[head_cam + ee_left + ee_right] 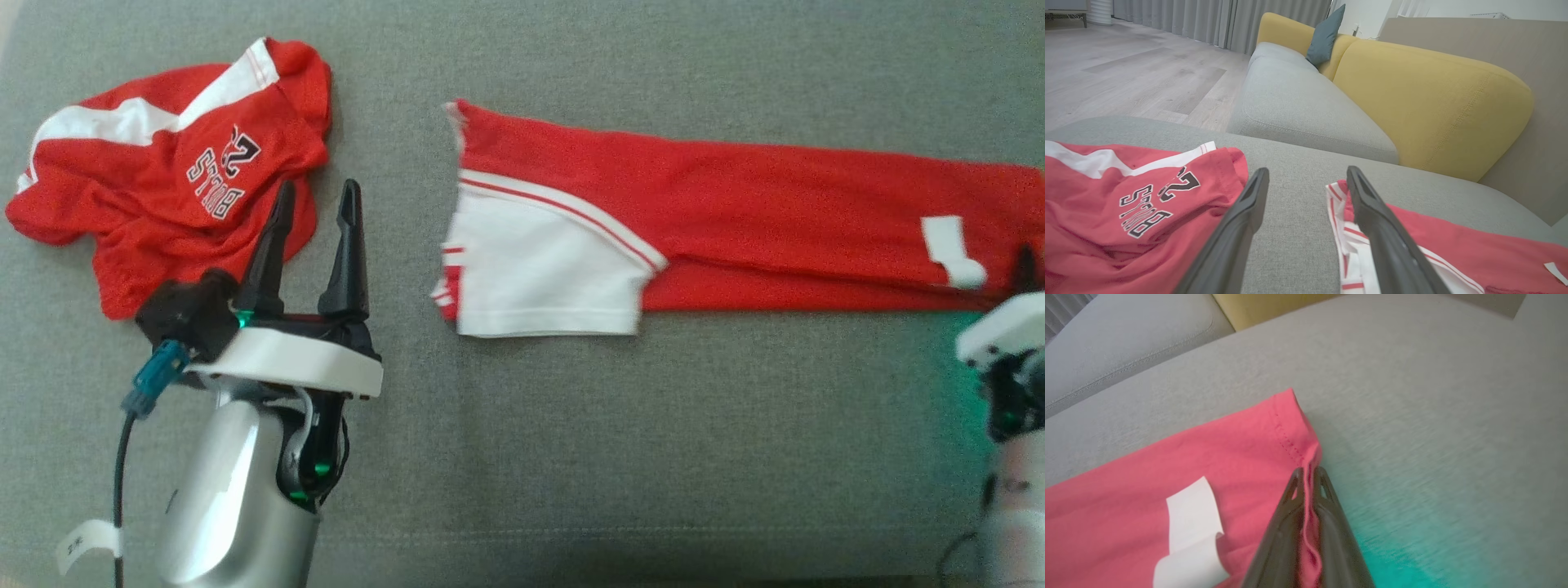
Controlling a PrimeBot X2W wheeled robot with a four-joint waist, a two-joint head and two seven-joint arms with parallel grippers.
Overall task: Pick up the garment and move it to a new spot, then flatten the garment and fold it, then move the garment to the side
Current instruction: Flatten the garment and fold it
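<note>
While the left jaws stand wide open with nothing between them, the right jaws are closed tight on the garment (775, 220), pinching a fold of its red stitched hem. In the right wrist view the two dark fingers (1282, 539) press together with a ridge of red cloth running down the gap between them, right at the garment's corner (1147, 469).

The garment lies on the grey cushion (653, 449) as a long, narrow folded strip stretching from the middle of the head view to its right edge. Its left end shows a white sleeve panel (539, 269) with thin red stripes; near its right end a white label (951, 249) curls up from the cloth, just beside the gripped corner. In the right wrist view the label (1192, 514) sits just left of the fingers. A green glow (1392, 547) falls on the cushion beside them.

At the left a second garment, a crumpled red jersey (163, 188) with white bands and black lettering, lies apart from the folded one. The left fingers (349, 253) point up over bare cushion between the two, their tips near the jersey's edge. In the left wrist view the jersey (1106, 212) lies to the left of the fingers (1241, 228) and the garment's striped end (1474, 253) to the right, with a yellow sofa back (1433, 102), a teal pillow (1325, 36) and a wooden floor (1126, 73) beyond.
</note>
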